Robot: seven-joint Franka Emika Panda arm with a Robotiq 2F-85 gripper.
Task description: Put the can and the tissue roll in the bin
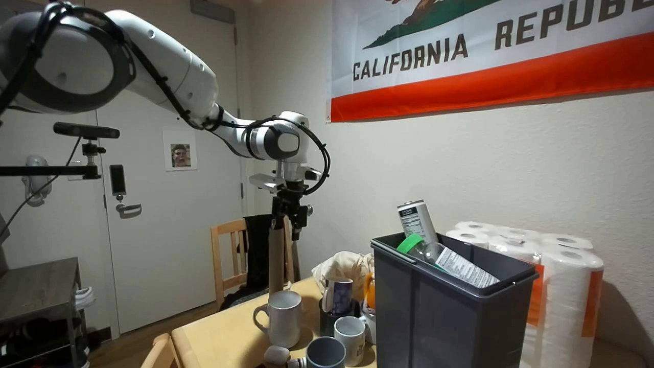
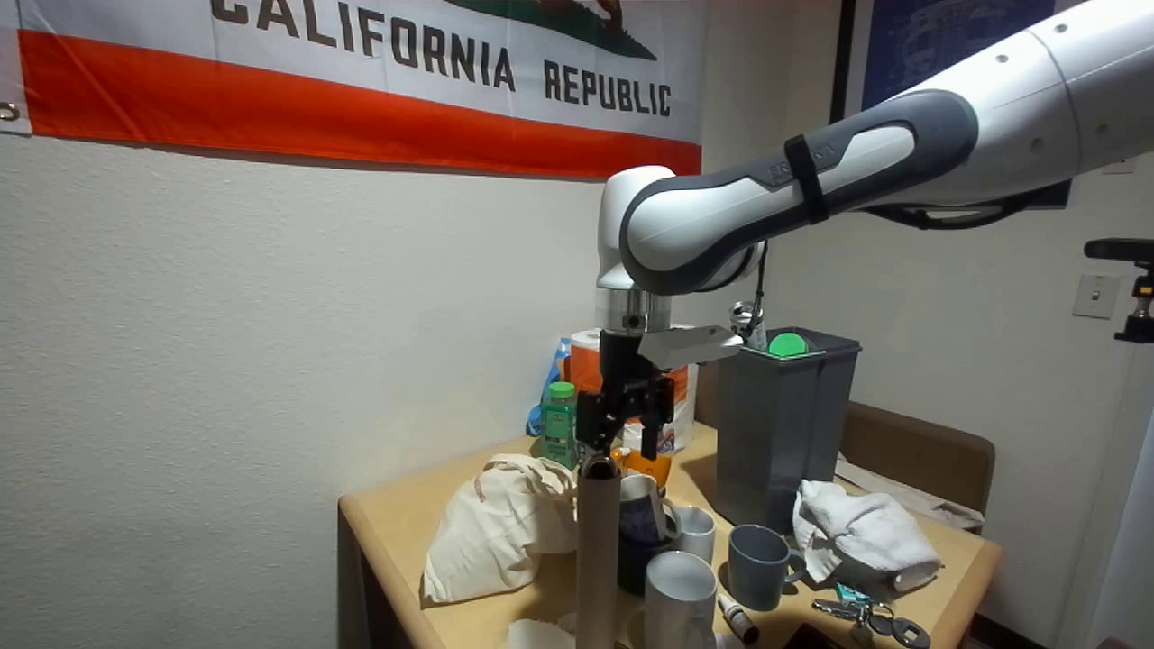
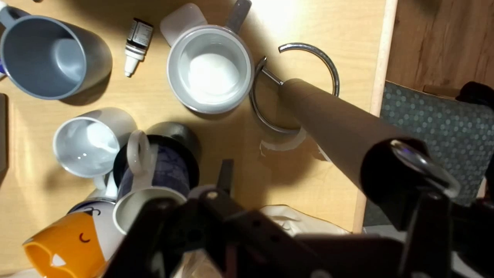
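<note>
Near the edge of the bench (image 1: 219,332) next to the wooden chair (image 1: 217,260): tissue roll (image 1: 276,260), down to bare cardboard, upright on a metal stand (image 3: 335,79). At its top end: pincer (image 1: 286,230), fingers spread apart, one at the roll's mouth; contact there can't be told. Farther in from that edge: pale grey mug (image 1: 285,319), then slate mug (image 1: 327,354), navy-patterned mug (image 1: 342,296) tilted in a black vessel (image 1: 327,323), white mug (image 1: 350,340). Over toward the opposite edge: the bin (image 1: 429,306). In it: the can (image 1: 420,225), tilted, upper part sticking out above the rim, right by a green-lidded container (image 1: 420,248). Far right, past the bin: wrapped pack of paper rolls (image 1: 567,291).
</note>
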